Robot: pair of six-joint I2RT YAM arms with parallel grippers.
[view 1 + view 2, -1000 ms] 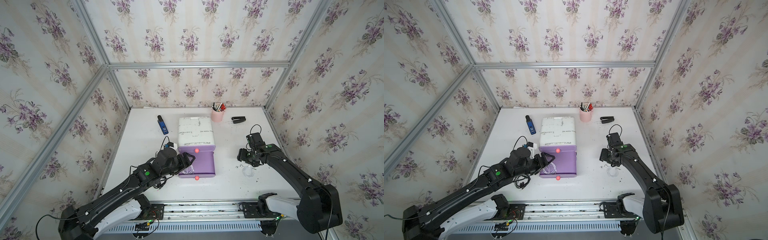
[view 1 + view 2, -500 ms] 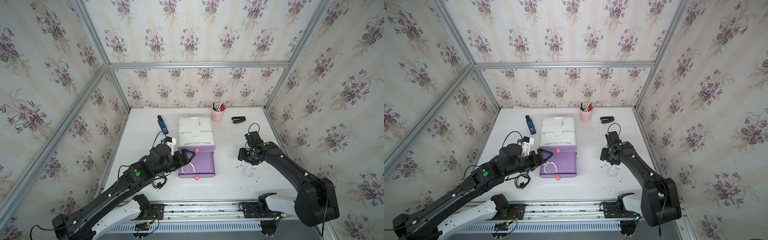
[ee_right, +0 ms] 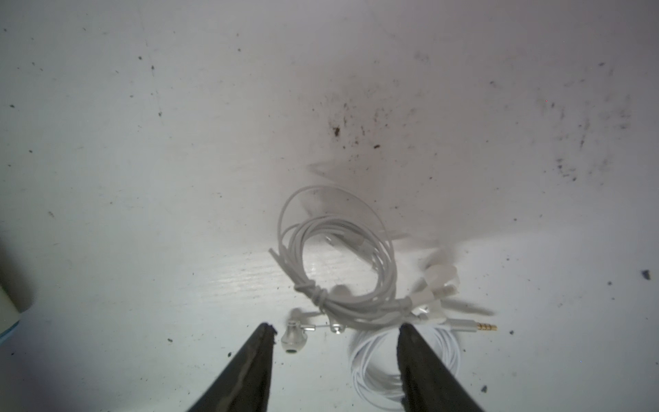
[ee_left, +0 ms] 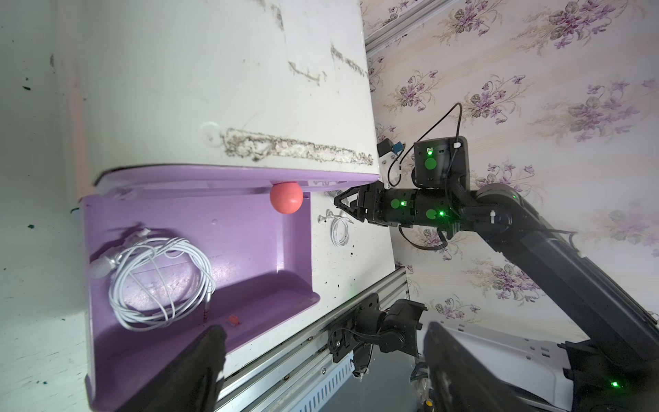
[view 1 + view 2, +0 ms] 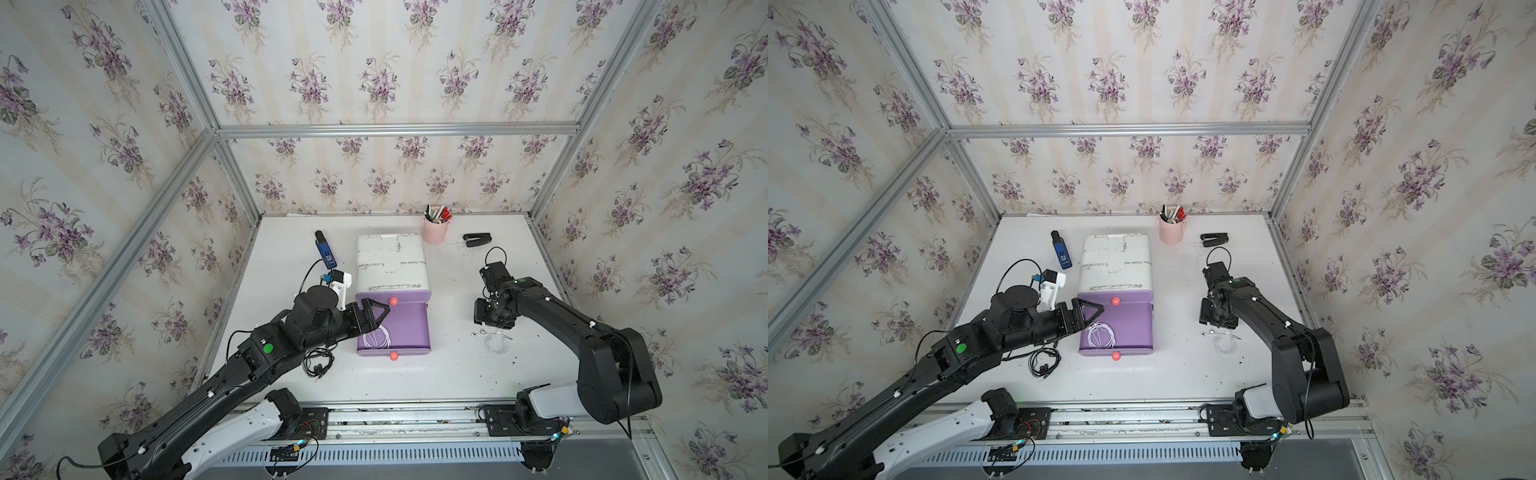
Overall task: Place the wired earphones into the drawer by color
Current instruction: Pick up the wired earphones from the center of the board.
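Left gripper [image 5: 380, 318] gapes, empty, over the drawer's [image 5: 411, 324] left rim; a white coil [image 5: 376, 338] lies inside. Right gripper [image 3: 335, 328], jaws apart, clamping nothing, stands over loose earphones [image 3: 338, 264] near the tabletop's [image 5: 457, 374] right edge.

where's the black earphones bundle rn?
In a top view, black earphones lie on the table beside the open purple drawer, on the left arm's side.

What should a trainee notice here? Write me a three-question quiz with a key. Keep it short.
1. True or false: the drawer is empty.
2. What lies at the right gripper fingertips? A a spoon; B white earphones; C a key.
3. Which gripper is nearer the black earphones?
Key: 1 false, a white coil lies inside; 2 B; 3 the left gripper.
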